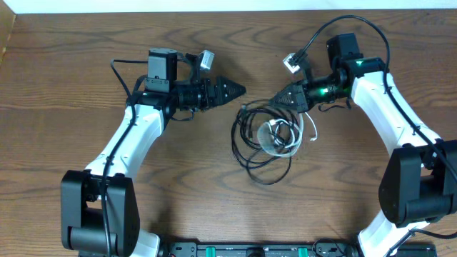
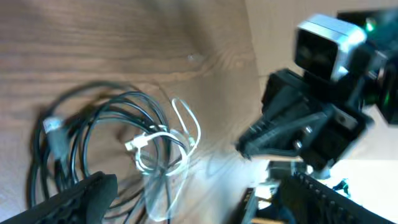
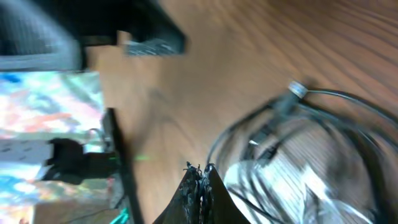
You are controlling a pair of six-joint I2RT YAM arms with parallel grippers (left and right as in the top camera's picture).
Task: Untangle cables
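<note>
Top view, surface: the brown wood surface has one arm at each side.
Top view, cables: the black cable lies in big loose loops in the middle, between the two tools. The white cable is a small curl on the right part of those loops, mixed in with them.
Top view, left tool: the left tool points to the right. It is up and to the left of the pile, near it but apart from it.
Top view, right tool: the right tool points left and down. Its tip is at the top edge of the loops. It is held above them and does not touch them.
Left wrist view, left tool: its two fingers show at the bottom corners, far apart, so this tool is wide and grips nothing.
Left wrist view, cables: the black loops lie on the left, with a small plug at their left edge. The white cable curls over their right side.
Right wrist view, right tool: its fingertips are pressed together into one point. I cannot see anything pinched in them.
Right wrist view, cables: the pile is blurry, low on the right, just beside the tip. A black loop with a plug end is at the top.
</note>
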